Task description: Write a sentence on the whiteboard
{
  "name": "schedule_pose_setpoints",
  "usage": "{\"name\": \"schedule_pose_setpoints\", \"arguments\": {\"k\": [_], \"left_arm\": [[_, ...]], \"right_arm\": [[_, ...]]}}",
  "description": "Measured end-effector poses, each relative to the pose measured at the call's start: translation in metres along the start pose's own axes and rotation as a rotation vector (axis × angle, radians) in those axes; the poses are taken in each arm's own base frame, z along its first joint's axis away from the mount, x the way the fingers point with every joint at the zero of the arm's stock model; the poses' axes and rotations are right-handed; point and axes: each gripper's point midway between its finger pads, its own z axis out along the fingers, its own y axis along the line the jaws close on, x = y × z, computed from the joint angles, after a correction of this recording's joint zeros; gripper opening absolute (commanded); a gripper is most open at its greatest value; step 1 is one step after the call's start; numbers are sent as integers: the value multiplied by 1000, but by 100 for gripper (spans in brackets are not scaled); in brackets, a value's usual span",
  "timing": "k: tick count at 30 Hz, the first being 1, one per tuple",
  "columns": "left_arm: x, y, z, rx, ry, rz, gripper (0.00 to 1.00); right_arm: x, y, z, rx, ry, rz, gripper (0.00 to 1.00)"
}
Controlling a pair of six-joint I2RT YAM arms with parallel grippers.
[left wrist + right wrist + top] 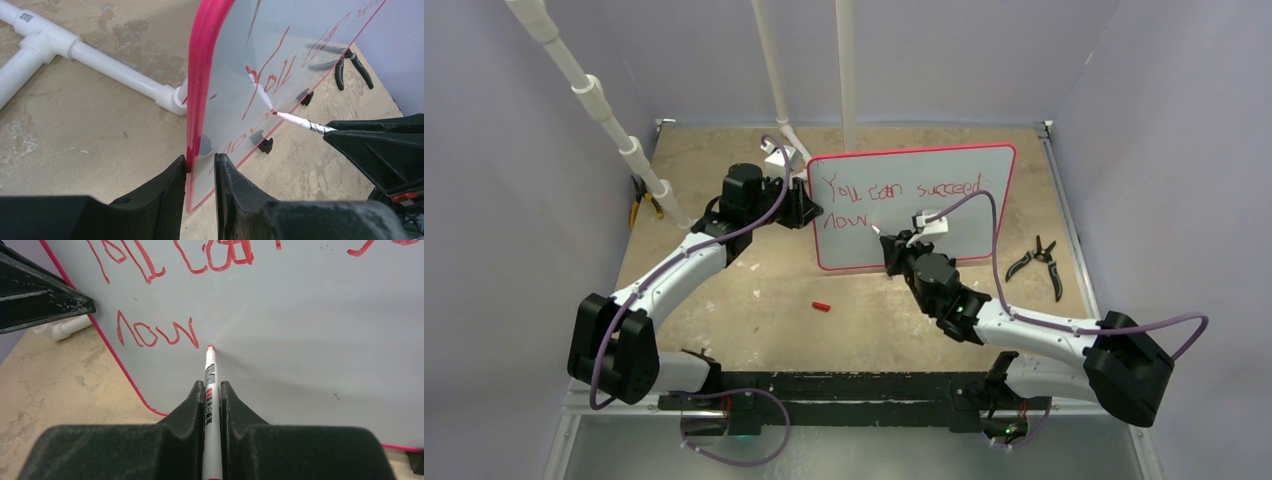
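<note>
The whiteboard point(944, 200), white with a red-pink frame, stands on the table. The sentence point(894, 187) in red reads "you can succeed" with "now" point(156, 332) below. My left gripper point(201, 162) is shut on the whiteboard's left edge point(200, 85), one finger on each side. My right gripper point(212, 387) is shut on a white marker point(210, 390); its red tip point(210, 348) touches the board just right of "now". The marker also shows in the left wrist view point(300, 121).
The marker's red cap point(821, 307) lies on the table in front of the board. Black pliers point(1044, 262) lie right of the board. White PVC pipes point(604, 110) stand at the back left, and a pipe tee point(60, 45) lies behind the board.
</note>
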Motion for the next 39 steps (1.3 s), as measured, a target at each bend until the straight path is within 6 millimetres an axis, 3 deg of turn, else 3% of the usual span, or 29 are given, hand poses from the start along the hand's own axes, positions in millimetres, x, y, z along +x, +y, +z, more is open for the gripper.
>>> {"name": "schedule_pose_setpoints", "arguments": {"k": [9, 15, 18, 22, 26, 30, 33, 39], "left_arm": [[0, 0, 0, -1, 0, 0, 27], [-3, 0, -5, -19, -10, 24, 44], [-13, 0, -16, -47, -45, 64, 48], [-34, -2, -38, -97, -119, 148, 51], [-40, -25, -61, -96, -187, 293, 52], [-25, -73, -77, 45, -207, 437, 53], [-7, -92, -82, 143, -184, 485, 53], [58, -115, -69, 293, 0, 500, 53]], "right_arm": [[-1, 0, 0, 7, -4, 7, 0], [-28, 10, -12, -69, -49, 17, 0], [-41, 17, -23, -127, -55, 12, 0], [-42, 30, -30, -190, 21, -37, 0], [-32, 45, -30, -283, 157, -98, 0], [-21, 39, -22, -354, 305, -121, 0], [-14, 34, -21, -399, 397, -125, 0], [3, 72, -46, -684, 574, -135, 0]]}}
